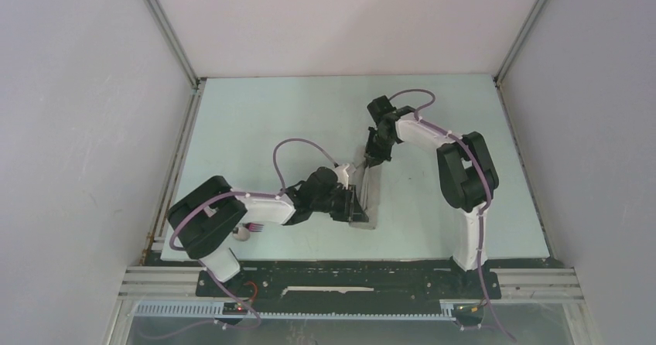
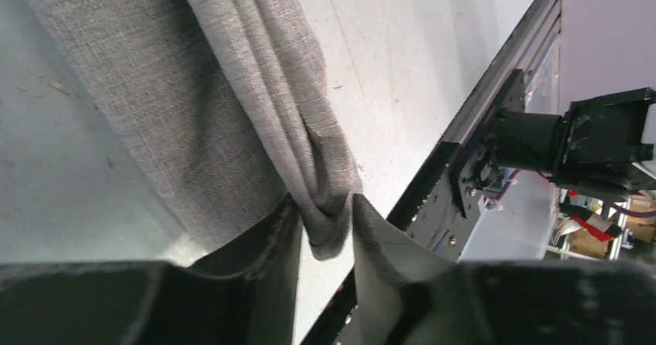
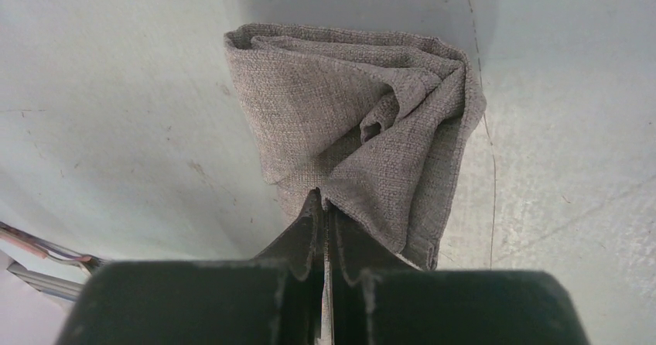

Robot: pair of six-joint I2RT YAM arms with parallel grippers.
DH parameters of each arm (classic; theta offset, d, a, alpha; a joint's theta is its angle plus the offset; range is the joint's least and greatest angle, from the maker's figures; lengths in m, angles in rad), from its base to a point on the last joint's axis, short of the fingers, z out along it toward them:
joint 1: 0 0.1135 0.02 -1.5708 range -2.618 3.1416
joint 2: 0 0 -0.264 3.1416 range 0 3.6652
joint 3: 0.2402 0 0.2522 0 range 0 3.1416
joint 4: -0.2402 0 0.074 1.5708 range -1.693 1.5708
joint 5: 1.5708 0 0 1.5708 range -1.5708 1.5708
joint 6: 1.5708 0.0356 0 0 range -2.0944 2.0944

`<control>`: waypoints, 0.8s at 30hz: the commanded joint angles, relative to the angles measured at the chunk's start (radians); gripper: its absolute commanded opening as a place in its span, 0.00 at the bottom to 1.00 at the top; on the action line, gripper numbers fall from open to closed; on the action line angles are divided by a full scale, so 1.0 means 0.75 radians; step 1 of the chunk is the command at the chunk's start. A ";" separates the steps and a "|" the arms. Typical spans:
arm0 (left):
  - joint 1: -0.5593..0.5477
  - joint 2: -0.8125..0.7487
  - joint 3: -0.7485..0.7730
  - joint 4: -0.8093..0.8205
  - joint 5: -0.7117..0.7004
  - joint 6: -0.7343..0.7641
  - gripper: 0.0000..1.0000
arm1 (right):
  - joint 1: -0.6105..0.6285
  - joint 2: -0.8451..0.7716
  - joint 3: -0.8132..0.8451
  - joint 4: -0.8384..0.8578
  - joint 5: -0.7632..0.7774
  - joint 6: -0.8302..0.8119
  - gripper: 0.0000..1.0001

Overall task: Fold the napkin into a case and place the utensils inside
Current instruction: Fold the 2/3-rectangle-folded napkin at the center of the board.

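The napkin [image 1: 370,198] lies as a narrow, layered grey strip on the pale table [image 1: 255,121], between my two grippers. My left gripper [image 1: 354,203] is at its near end. In the left wrist view the jaws [image 2: 325,202] stand apart, with the bunched end of the napkin [image 2: 193,105] between the fingertips. My right gripper [image 1: 374,159] is at the far end; its jaws [image 3: 322,198] are shut, pinching an edge of the folded napkin [image 3: 348,105]. The utensils, a spoon [image 1: 243,233] and a pink-handled fork [image 1: 257,227], lie by the left arm's base, partly hidden by that arm.
White enclosure walls [image 1: 93,128] ring the table on three sides. A black mounting rail [image 1: 348,271] runs along the near edge. In the left wrist view, that rail [image 2: 480,128] and the right arm's base [image 2: 603,140] sit close to the napkin's end.
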 commanded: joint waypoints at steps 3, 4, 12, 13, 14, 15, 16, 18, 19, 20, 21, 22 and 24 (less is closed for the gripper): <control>0.012 -0.200 0.012 -0.148 -0.005 0.045 0.52 | 0.035 0.039 0.056 0.027 0.049 0.068 0.00; 0.011 -0.224 0.021 -0.192 -0.023 0.058 0.56 | 0.039 0.043 0.057 0.027 0.050 0.070 0.00; 0.028 -0.254 0.231 -0.644 -0.230 0.130 1.00 | 0.053 0.040 0.072 0.011 0.058 0.081 0.00; 0.028 -0.226 0.259 -0.644 -0.223 0.126 0.99 | 0.055 0.035 0.070 0.015 0.051 0.086 0.00; 0.028 -0.189 0.283 -0.632 -0.207 0.124 0.95 | 0.058 0.033 0.070 0.018 0.046 0.089 0.00; 0.028 -0.164 0.301 -0.611 -0.199 0.121 0.91 | 0.063 0.033 0.071 0.019 0.044 0.093 0.00; 0.027 -0.142 0.315 -0.588 -0.206 0.115 0.88 | 0.065 0.033 0.075 0.018 0.043 0.095 0.00; 0.030 -0.083 0.357 -0.566 -0.203 0.128 0.84 | 0.067 0.037 0.080 0.017 0.034 0.100 0.00; 0.030 -0.052 0.378 -0.565 -0.206 0.141 0.83 | 0.067 0.037 0.078 0.018 0.024 0.101 0.00; 0.031 -0.023 0.396 -0.565 -0.206 0.145 0.79 | 0.067 0.037 0.078 0.022 0.016 0.101 0.00; 0.033 0.002 0.412 -0.565 -0.200 0.150 0.78 | 0.067 0.038 0.079 0.021 0.011 0.100 0.00; 0.035 0.025 0.426 -0.563 -0.197 0.158 0.76 | 0.067 0.036 0.078 0.024 0.009 0.098 0.00; 0.037 0.051 0.436 -0.556 -0.207 0.162 0.73 | 0.065 0.032 0.080 0.005 0.045 0.092 0.00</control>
